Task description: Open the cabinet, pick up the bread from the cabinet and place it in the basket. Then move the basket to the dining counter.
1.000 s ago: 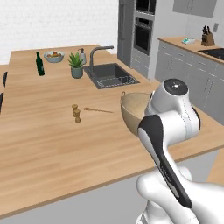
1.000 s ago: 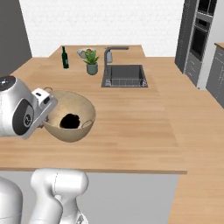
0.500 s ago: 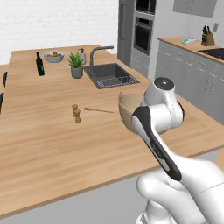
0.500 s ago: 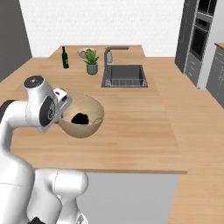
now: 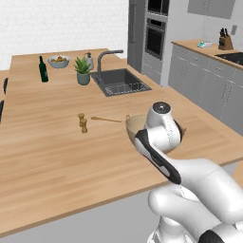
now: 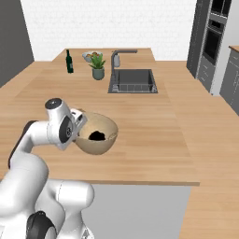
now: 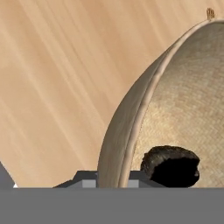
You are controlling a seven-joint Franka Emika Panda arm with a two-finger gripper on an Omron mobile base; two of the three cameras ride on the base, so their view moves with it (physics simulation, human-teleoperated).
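Tan, beige-speckled round basket with smooth sides sits at the end of your white arm, over the near part of the light-brown wood-plank worktop. Can't tell from either base view whether its underside touches the wood.

Pincer is clamped on the basket's rim: in the hand view the wall runs straight down between the two dark fingertips, one outside, one inside.

Small dark brown lumpy bread lies inside the basket, low against the woven inner wall, just beside the inner fingertip. You can see it as a dark patch in the bowl from the right base view too.

From the left base view the basket is mostly hidden behind the arm's wrist.

Elsewhere on the worktop: dark inset sink with grey curved faucet, small potted green plant, dark green bottle, small pale bowl with orange contents, small wooden pepper mill, all well apart from the basket.
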